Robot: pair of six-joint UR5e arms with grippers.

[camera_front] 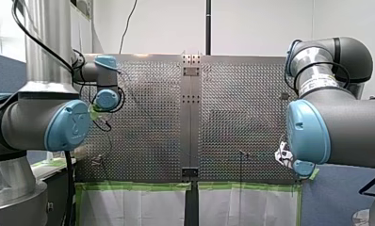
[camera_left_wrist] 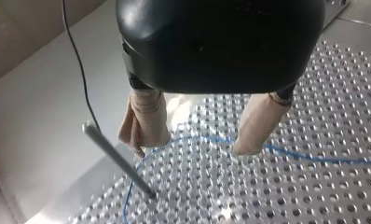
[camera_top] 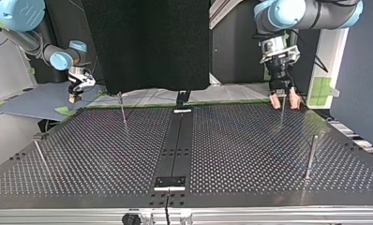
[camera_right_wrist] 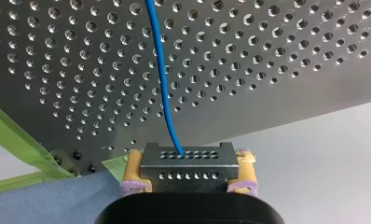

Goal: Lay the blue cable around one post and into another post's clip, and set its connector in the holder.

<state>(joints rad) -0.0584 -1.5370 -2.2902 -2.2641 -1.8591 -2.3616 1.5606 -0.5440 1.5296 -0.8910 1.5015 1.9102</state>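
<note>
The connector (camera_right_wrist: 188, 169) is clamped between the yellow pads (camera_right_wrist: 133, 169) of the right gripper (camera_right_wrist: 190, 161), just beyond the table's (camera_right_wrist: 291, 56) edge, and the blue cable (camera_right_wrist: 162, 79) is trailed out over the perforations. The left gripper (camera_left_wrist: 193, 145) is held wide open and empty over the cable, beside a post (camera_left_wrist: 118, 158). Routing is judged barely begun; next, the cable must be pinched and led round that post.

Front view: bright white wall (camera_front: 251, 23) behind; the worktop (camera_front: 143, 117) shows a duller grey sheen.
Top view: dim; a black panel (camera_top: 147, 42) swallows light; a pale highlight runs down one post (camera_top: 311, 157).
Left wrist view: white glare on the worktop under my left gripper (camera_left_wrist: 193, 149); its body is in shade.
Right wrist view: even light; small glints in the worktop's holes.
</note>
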